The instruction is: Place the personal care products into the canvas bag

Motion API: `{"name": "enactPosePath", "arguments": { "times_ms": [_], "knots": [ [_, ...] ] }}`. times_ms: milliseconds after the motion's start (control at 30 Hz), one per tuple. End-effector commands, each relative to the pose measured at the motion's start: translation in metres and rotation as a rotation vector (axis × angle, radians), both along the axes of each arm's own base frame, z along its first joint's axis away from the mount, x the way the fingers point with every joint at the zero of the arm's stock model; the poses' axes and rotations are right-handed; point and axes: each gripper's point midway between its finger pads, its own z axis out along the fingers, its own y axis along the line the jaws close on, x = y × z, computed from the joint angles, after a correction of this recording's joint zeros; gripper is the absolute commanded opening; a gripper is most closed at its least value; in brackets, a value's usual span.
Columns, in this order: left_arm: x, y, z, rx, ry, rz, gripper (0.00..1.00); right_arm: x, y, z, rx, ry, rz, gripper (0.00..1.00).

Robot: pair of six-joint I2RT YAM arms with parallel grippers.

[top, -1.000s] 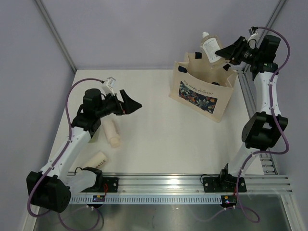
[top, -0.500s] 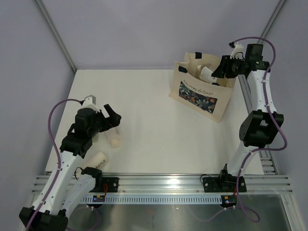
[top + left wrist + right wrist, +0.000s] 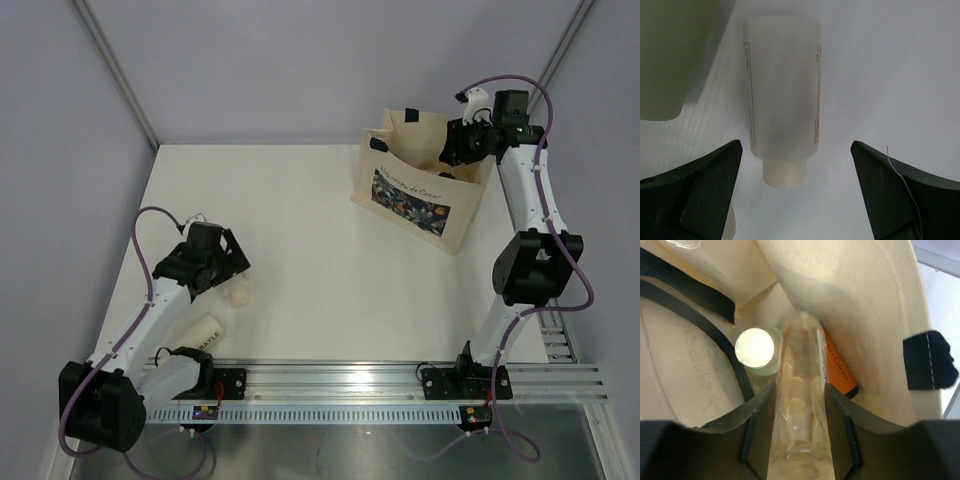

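Note:
The canvas bag (image 3: 462, 222) stands at the back right, navy handles up. My right gripper (image 3: 456, 148) is down inside its mouth. In the right wrist view it (image 3: 800, 400) is shut on the clear flat yellowish bottle (image 3: 802, 370), held inside the bag (image 3: 865, 300), beside an orange tube (image 3: 838, 367) and a white-capped bottle (image 3: 755, 347). My left gripper (image 3: 228, 263) is open and low over a cream-white tube (image 3: 238, 293). In the left wrist view the tube (image 3: 782, 90) lies between the spread fingers (image 3: 705, 190), cap toward the camera, untouched.
A second cream tube (image 3: 200, 331) lies near the front left by the rail. A grey-green bottle (image 3: 670, 55) lies just left of the cream tube. The bag's navy handle (image 3: 930, 360) hangs inside its front wall. The aluminium rail (image 3: 380, 385) runs along the near edge.
My right gripper has lowered the clear bottle from above the bag down into it. My left arm has pulled back and dropped over the cream tube, jaws still open.

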Motion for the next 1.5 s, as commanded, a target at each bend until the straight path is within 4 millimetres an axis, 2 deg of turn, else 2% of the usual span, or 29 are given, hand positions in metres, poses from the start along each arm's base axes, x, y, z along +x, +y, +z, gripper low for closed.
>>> {"name": "enactPosePath", "arguments": {
  "times_ms": [0, 233, 433, 500, 533, 600, 633, 700, 733, 767, 800, 833, 867, 900, 933, 967, 1000, 1033, 1067, 1100, 1133, 1167, 1200, 1233, 1267, 1300, 1333, 1367, 1467],
  "knots": [
    [0.018, 0.007, 0.008, 0.03, -0.028, 0.059, 0.93, 0.002, 0.004, 0.045, -0.039, -0.144, 0.02, 0.0],
    [0.034, 0.008, -0.007, 0.072, 0.035, 0.067, 0.92, -0.001, 0.005, 0.074, -0.038, -0.206, 0.02, 0.0],
    [0.038, 0.009, -0.032, 0.103, 0.129, 0.075, 0.91, -0.013, 0.013, 0.099, -0.002, -0.255, 0.038, 0.0],
    [0.039, 0.008, -0.042, 0.111, 0.164, 0.069, 0.91, -0.023, 0.019, 0.109, 0.024, -0.274, 0.052, 0.0],
    [0.041, 0.006, -0.045, 0.105, 0.166, 0.062, 0.89, -0.031, 0.022, 0.122, 0.031, -0.306, 0.065, 0.0],
    [0.043, 0.002, -0.056, 0.1, 0.195, 0.043, 0.84, -0.048, 0.032, 0.13, 0.062, -0.327, 0.11, 0.03],
    [0.044, 0.0, -0.059, 0.096, 0.205, 0.036, 0.82, -0.048, 0.035, 0.133, 0.074, -0.333, 0.124, 0.07],
    [0.046, -0.001, -0.066, 0.1, 0.22, 0.023, 0.8, -0.072, 0.049, 0.144, 0.109, -0.362, 0.199, 0.23],
    [0.044, -0.002, -0.073, 0.1, 0.241, 0.016, 0.76, -0.088, 0.054, 0.16, 0.115, -0.411, 0.233, 0.43],
    [0.046, -0.004, -0.076, 0.097, 0.244, 0.004, 0.69, -0.096, 0.059, 0.15, 0.132, -0.395, 0.262, 0.53],
    [0.05, -0.005, -0.077, 0.099, 0.234, -0.013, 0.59, -0.109, 0.07, 0.152, 0.158, -0.414, 0.33, 0.61],
    [0.05, -0.01, -0.08, 0.078, 0.242, -0.033, 0.48, -0.115, 0.076, 0.157, 0.161, -0.461, 0.374, 0.84],
    [0.052, -0.014, -0.079, 0.062, 0.231, -0.05, 0.22, -0.132, 0.082, 0.147, 0.176, -0.467, 0.411, 0.99],
    [0.06, -0.02, -0.076, 0.04, 0.195, -0.08, 0.12, -0.147, 0.095, 0.143, 0.239, -0.465, 0.482, 0.99],
    [0.061, -0.035, -0.073, -0.027, 0.179, -0.132, 0.05, -0.151, 0.101, 0.147, 0.265, -0.513, 0.523, 1.0],
    [0.061, -0.043, -0.066, -0.066, 0.138, -0.165, 0.0, -0.161, 0.108, 0.125, 0.327, -0.454, 0.555, 0.99],
    [0.069, -0.069, -0.051, -0.18, 0.057, -0.272, 0.0, -0.175, 0.118, 0.12, 0.424, -0.383, 0.608, 0.99],
    [0.07, -0.085, -0.04, -0.247, -0.004, -0.348, 0.0, -0.18, 0.129, 0.109, 0.476, -0.301, 0.621, 1.0],
    [0.064, -0.095, -0.03, -0.303, -0.068, -0.4, 0.0, -0.178, 0.135, 0.093, 0.499, -0.222, 0.628, 0.95],
    [0.07, -0.119, -0.003, -0.411, -0.196, -0.512, 0.0, -0.186, 0.143, 0.075, 0.523, -0.101, 0.617, 0.91],
    [0.067, -0.129, 0.009, -0.465, -0.248, -0.565, 0.0, -0.194, 0.162, 0.066, 0.522, -0.041, 0.65, 0.87],
    [0.065, -0.136, 0.022, -0.522, -0.289, -0.581, 0.0, -0.187, 0.168, 0.046, 0.509, 0.03, 0.607, 0.81],
    [0.067, -0.146, 0.035, -0.566, -0.363, -0.624, 0.0, -0.191, 0.177, 0.038, 0.55, 0.12, 0.577, 0.8],
    [0.058, -0.156, 0.045, -0.628, -0.379, -0.683, 0.0, -0.191, 0.191, 0.034, 0.58, 0.154, 0.584, 0.78],
    [0.057, -0.162, 0.051, -0.66, -0.397, -0.7, 0.0, -0.192, 0.198, 0.017, 0.617, 0.231, 0.552, 0.77],
    [0.056, -0.173, 0.063, -0.715, -0.435, -0.727, 0.0, -0.193, 0.206, 0.011, 0.667, 0.308, 0.484, 0.78],
    [0.051, -0.181, 0.068, -0.758, -0.434, -0.766, 0.0, -0.187, 0.215, 0.012, 0.675, 0.265, 0.493, 0.79],
    [0.048, -0.187, 0.074, -0.81, -0.424, -0.769, 0.0, -0.19, 0.227, -0.001, 0.659, 0.292, 0.453, 0.8],
    [0.042, -0.208, 0.09, -0.924, -0.447, -0.814, 0.0, -0.186, 0.245, -0.022, 0.629, 0.309, 0.353, 0.84]
  ]
}}
